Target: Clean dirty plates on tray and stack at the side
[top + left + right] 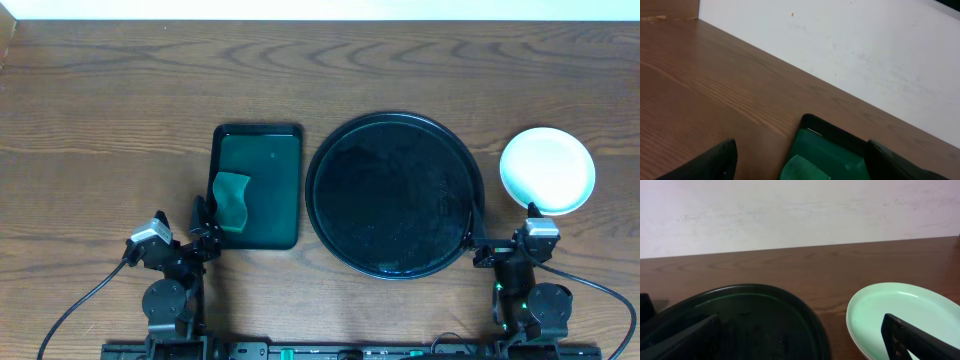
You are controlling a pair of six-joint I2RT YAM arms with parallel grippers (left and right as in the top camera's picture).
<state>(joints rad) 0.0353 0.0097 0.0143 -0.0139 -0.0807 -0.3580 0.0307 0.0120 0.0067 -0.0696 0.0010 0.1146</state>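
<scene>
Wooden table (pixel 100 100) bears glossy black tray (pixel 393 195), pale plate (pixel 547 170) just beside it

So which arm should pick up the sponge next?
Left. The left gripper is open right at the sponge on the green tray, and the sponge shows between its fingers in the wrist view. The right gripper, also open, sits across the black tray, by the plate.

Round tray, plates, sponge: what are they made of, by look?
Round tray: glossy black, likely plastic, since it shows soft reflections. Plates: smooth, pale mint-white with a slight sheen, either plastic or ceramic; can't tell which. Sponge: matte green, looks like soft foam.
</scene>
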